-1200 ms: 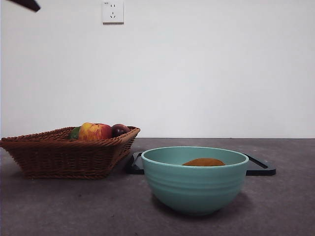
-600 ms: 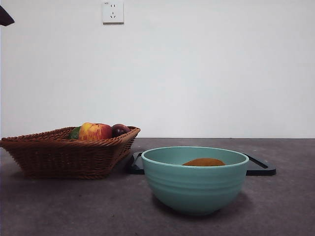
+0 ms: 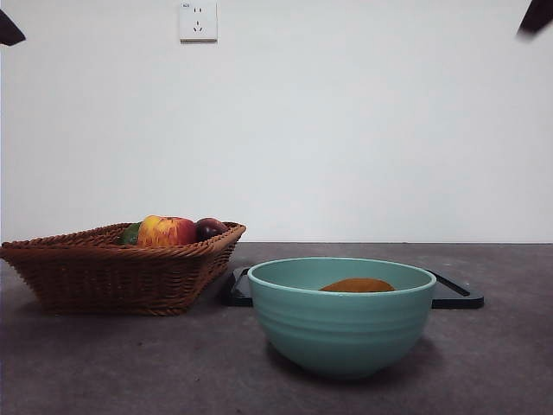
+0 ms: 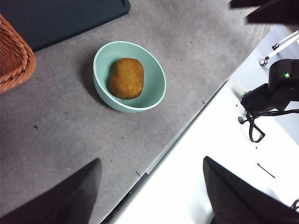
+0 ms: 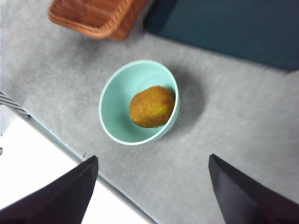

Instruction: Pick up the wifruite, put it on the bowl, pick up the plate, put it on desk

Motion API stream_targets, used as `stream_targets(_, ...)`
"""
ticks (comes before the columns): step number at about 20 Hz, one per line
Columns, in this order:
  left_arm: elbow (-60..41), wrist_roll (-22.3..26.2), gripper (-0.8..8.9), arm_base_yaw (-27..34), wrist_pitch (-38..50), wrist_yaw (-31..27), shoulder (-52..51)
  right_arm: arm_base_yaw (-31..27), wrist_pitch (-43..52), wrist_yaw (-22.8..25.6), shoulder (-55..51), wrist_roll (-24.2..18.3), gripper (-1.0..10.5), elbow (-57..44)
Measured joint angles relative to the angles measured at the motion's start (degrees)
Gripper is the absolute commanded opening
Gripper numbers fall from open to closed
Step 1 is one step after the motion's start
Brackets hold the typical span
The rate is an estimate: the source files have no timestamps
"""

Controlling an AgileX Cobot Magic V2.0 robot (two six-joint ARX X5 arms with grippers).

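The teal-green bowl [image 3: 342, 324] stands on the desk [image 3: 130, 363] with the brown kiwifruit [image 3: 358, 285] lying inside it. The bowl [image 4: 129, 77] and fruit [image 4: 126, 78] show in the left wrist view, and the bowl [image 5: 139, 101] and fruit [image 5: 152, 106] in the right wrist view. A dark flat plate [image 3: 455, 295] lies on the desk just behind the bowl. My left gripper [image 4: 152, 196] is open and empty, high above the desk's front edge. My right gripper [image 5: 152, 191] is open and empty, high up to the right of the bowl.
A brown wicker basket [image 3: 112, 272] with an apple [image 3: 166, 232] and other fruit stands left of the bowl. Black arm tips show at the top left corner [image 3: 9, 30] and top right corner [image 3: 537, 15]. A wall socket [image 3: 198, 21] is behind.
The black tip at the top left drew back toward the corner. A second black tip has come into view at the top right corner. The bowl, fruit and plate have not moved.
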Motion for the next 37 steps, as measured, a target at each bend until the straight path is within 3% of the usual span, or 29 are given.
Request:
stream_targets(3, 0.00, 0.00, 3.44, 0.00, -0.02, 0.00, 0.00, 3.89, 9.94, 0.83, 0.94, 5.25, 3.8, -5.66)
stream_targets(6, 0.00, 0.00, 3.44, 0.00, 0.00, 0.00, 0.00, 8.33, 17.11, 6.67, 4.94, 8.57, 3.1, -9.75)
stream_targets(13, 0.00, 0.00, 3.44, 0.00, 0.04, 0.00, 0.00, 15.45, 31.69, 16.20, 18.36, 9.79, 2.6, -11.52)
stream_targets(19, 0.00, 0.02, 3.44, 0.00, 0.04, 0.00, 0.00, 16.85, 39.26, 19.21, 27.04, 9.81, 1.5, -11.52)
stream_targets(26, 0.00, 0.87, 3.44, 0.00, 0.04, 0.00, 0.00, 16.85, 42.45, 19.26, 30.60, 9.84, 0.1, -11.52)
stream_targets(33, 0.00, 1.29, 3.44, 0.00, 0.04, 0.00, 0.00, 16.98, 43.80, 19.23, 30.64, 9.81, 0.1, -10.78)
stream_targets(37, 0.00, 1.31, 3.44, 0.00, 0.04, 0.00, 0.00, 16.50, 42.97, 19.45, 30.64, 9.25, 0.1, -5.35)
